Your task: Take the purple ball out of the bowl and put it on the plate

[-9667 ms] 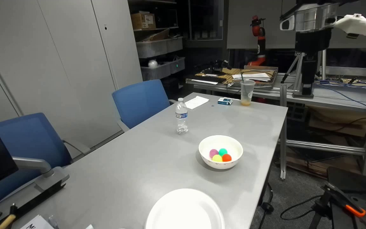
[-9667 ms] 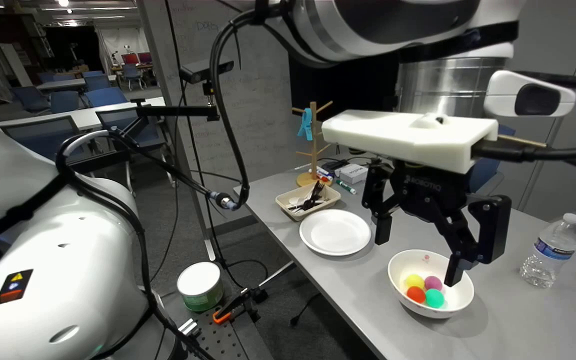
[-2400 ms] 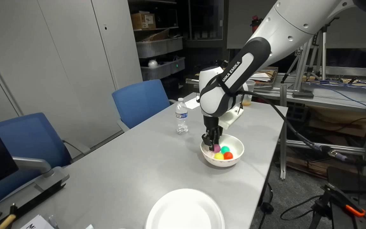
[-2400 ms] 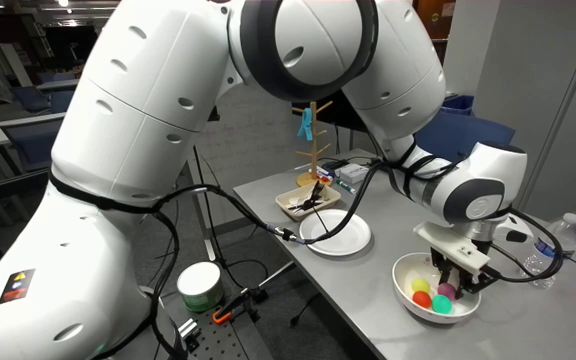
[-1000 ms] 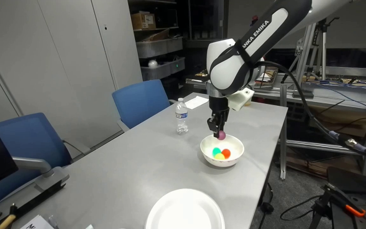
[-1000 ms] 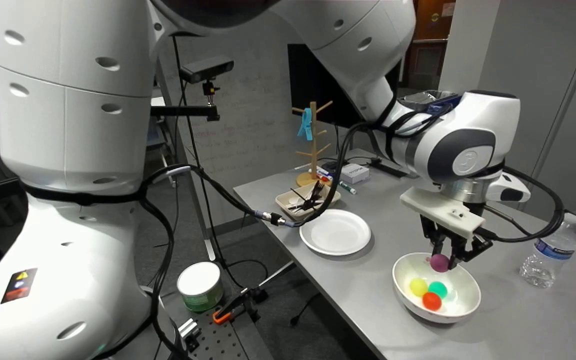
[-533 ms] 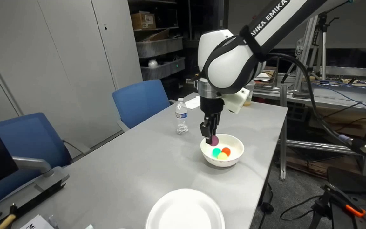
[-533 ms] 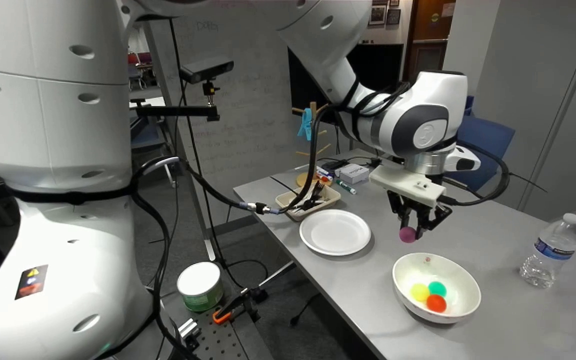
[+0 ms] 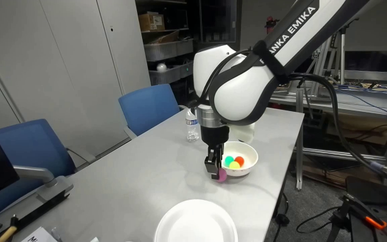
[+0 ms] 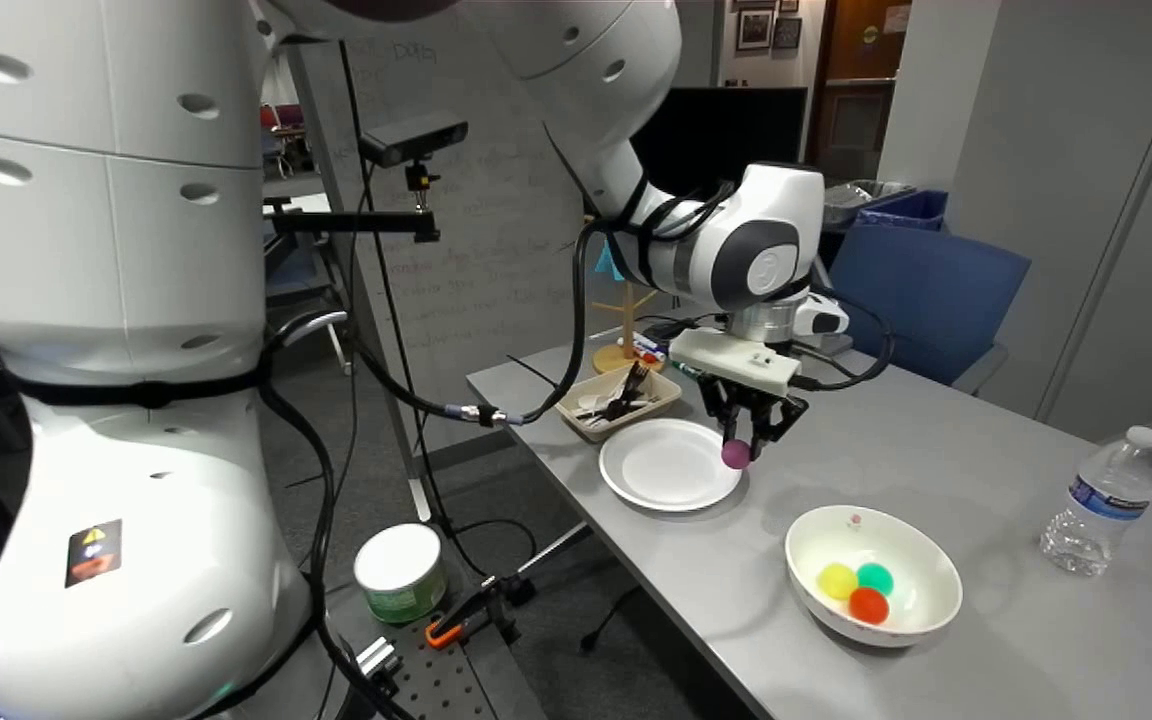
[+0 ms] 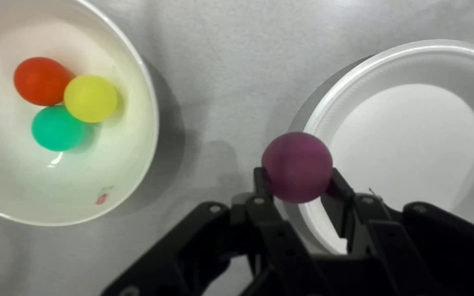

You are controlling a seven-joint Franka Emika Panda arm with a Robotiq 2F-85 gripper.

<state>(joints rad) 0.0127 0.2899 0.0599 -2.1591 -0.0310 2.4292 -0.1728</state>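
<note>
My gripper [image 11: 298, 174] is shut on the purple ball [image 11: 297, 166], with one finger pressed to each side of it. The ball hangs in the air, clear of the bowl, and in the wrist view it overlaps the bowl-side rim of the plate [image 11: 410, 144]. In an exterior view the ball [image 10: 735, 454] shows beside the right edge of the flat white plate [image 10: 671, 465]. The white bowl [image 10: 826, 535] stands on the table, apart from the gripper. Nothing lies on the part of the plate that shows.
A red ball [image 11: 42, 81], a yellow ball [image 11: 90, 98] and a green ball [image 11: 58, 128] lie in the bowl. Behind the plate is a cutlery tray [image 10: 591, 430], with a wooden stand [image 10: 628, 320] further back. A water bottle [image 10: 1101, 510] stands beyond the bowl.
The gripper, open above the bowl at first, closed on the purple ball and lifted it out. Over the last second it has carried the ball from above the bowl towards the plate.
</note>
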